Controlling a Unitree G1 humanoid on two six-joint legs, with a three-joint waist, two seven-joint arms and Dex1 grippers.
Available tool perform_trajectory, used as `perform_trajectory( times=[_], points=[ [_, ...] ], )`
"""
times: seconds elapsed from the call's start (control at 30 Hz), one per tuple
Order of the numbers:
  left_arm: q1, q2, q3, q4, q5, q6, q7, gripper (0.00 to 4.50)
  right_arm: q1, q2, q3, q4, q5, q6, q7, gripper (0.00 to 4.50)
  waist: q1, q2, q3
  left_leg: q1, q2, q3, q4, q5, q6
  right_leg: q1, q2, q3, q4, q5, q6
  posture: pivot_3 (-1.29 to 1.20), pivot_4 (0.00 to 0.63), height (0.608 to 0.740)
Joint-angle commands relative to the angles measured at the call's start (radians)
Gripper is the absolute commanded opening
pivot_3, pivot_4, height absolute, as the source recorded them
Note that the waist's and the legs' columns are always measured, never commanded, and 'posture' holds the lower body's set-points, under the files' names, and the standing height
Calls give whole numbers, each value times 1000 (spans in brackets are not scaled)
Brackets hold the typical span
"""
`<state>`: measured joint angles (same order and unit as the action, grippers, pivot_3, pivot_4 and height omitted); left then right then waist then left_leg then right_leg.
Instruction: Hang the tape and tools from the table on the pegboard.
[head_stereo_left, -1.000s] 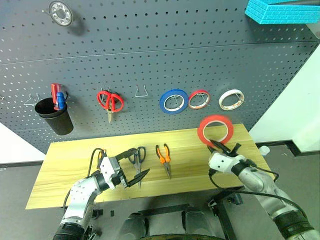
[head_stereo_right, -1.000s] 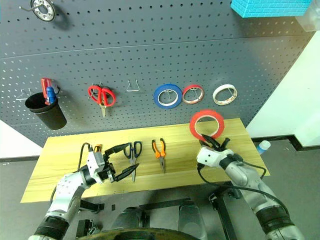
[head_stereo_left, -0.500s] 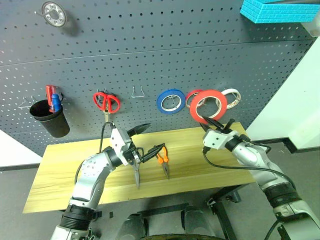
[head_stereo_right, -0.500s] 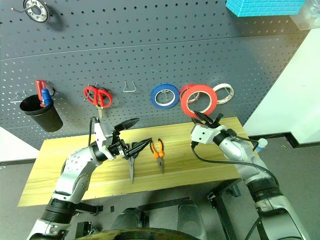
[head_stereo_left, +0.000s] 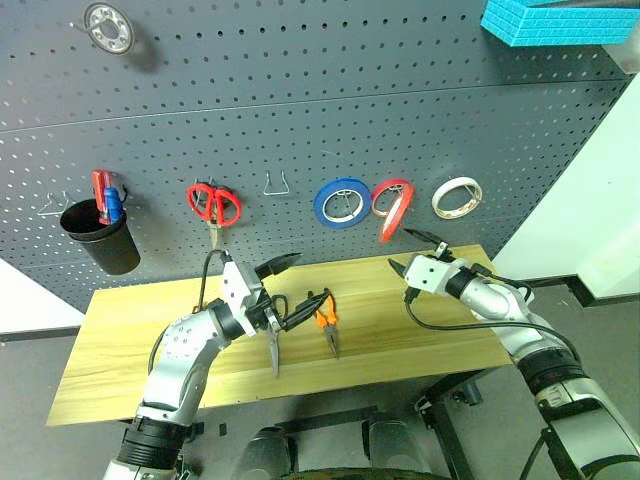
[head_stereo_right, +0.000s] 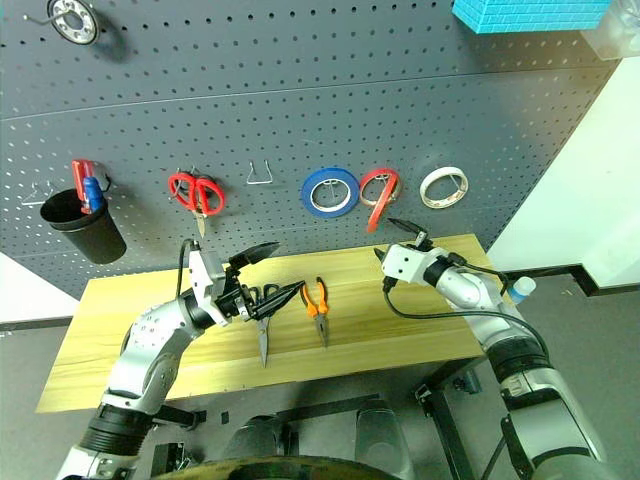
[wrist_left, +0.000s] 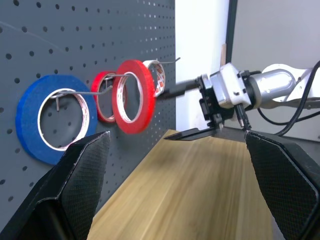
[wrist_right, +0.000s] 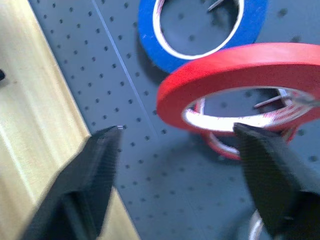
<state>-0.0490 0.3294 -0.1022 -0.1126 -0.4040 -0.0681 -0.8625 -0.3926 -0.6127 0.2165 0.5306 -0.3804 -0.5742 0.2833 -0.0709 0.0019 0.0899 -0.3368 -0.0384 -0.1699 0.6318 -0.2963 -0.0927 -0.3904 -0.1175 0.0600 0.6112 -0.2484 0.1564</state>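
From the head views, the red tape (head_stereo_left: 394, 208) that the right pincer (head_stereo_left: 420, 254) carried a moment ago now hangs on a pegboard (head_stereo_left: 300, 120) hook, the pincer open below it. The left wrist view shows the tape over the hook beside the blue roll (wrist_left: 54, 119); the left pincer (head_stereo_left: 283, 290) gapes empty over the scissors (head_stereo_left: 272, 335) and pliers (head_stereo_left: 325, 318) left on the surface (head_stereo_left: 120, 330)

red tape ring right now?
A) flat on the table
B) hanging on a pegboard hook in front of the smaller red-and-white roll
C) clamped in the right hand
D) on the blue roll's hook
B: the red tape ring hangs on a hook of the pegboard, in front of the smaller red-and-white roll, and the right hand stands open, clear of it.
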Motion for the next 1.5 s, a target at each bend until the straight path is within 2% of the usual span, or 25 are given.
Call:
perform_trajectory(
  times=[0.03,0.2,0.37,0.43,0.5,0.57,0.73,0.77,0.9,1.03,1.2,1.5],
  points=[
    [8,7,27,-27,17,-13,28,4492,79,-67,-43,-128,-12,-114,-38,4256,5,0,0,0,0,0,0,0,0,0,0,0,0,0,0,-91,33,738],
    [39,38,59,26,72,-16,82,4492,280,-152,-12,-320,65,-109,116,4256,2,0,0,0,0,0,0,-1,1,0,0,0,-1,-1,1,-113,42,738],
    [77,119,97,130,120,-27,69,4492,338,-135,24,-416,167,114,306,4256,-10,-1,1,0,0,3,1,-1,1,2,1,4,1,-2,-3,-131,46,738],
    [82,144,103,178,145,-37,73,4492,318,-94,30,-418,166,230,325,4256,-10,-2,1,1,0,3,1,-1,1,4,1,4,2,-3,-3,-139,47,738],
    [66,172,118,266,187,-34,103,4492,259,23,20,-424,254,474,342,4256,-9,-4,2,5,0,3,2,-1,1,4,1,4,3,-3,-2,-141,48,738],
    [52,189,122,326,216,-44,121,4492,217,95,15,-442,301,631,368,4256,-13,-4,2,8,1,3,2,-1,1,4,3,4,4,-2,-3,-137,47,738],
    [17,213,125,432,232,-64,108,4492,100,234,50,-490,346,1026,396,4256,0,-3,2,6,1,2,1,0,1,1,3,4,4,1,-3,-121,42,738],
    [8,218,122,451,239,-66,107,4492,80,254,53,-494,352,1100,395,4387,1,-3,2,4,1,2,0,0,1,0,3,4,4,2,-2,-121,42,738],
    [-28,231,128,525,247,-80,97,4492,27,341,80,-524,373,1332,370,4387,0,-3,1,0,1,0,0,0,1,-5,3,3,4,2,-2,-121,40,738],
    [-64,246,124,605,264,-102,83,4492,-63,506,66,-440,384,1568,256,4387,-9,-3,1,-2,1,0,-1,0,0,-8,3,3,5,2,-1,-135,38,738],
    [-92,247,124,645,263,-129,52,4492,-175,642,26,-245,363,1605,111,4387,-30,-2,0,-2,1,0,-1,1,-1,-9,3,3,7,2,-1,-141,39,738],
    [-105,250,147,662,244,-160,15,4492,-297,735,-3,119,342,1484,-49,4387,-66,-2,0,-2,1,-1,-2,1,-1,-10,2,3,8,2,-1,-139,45,738]
  ],
)
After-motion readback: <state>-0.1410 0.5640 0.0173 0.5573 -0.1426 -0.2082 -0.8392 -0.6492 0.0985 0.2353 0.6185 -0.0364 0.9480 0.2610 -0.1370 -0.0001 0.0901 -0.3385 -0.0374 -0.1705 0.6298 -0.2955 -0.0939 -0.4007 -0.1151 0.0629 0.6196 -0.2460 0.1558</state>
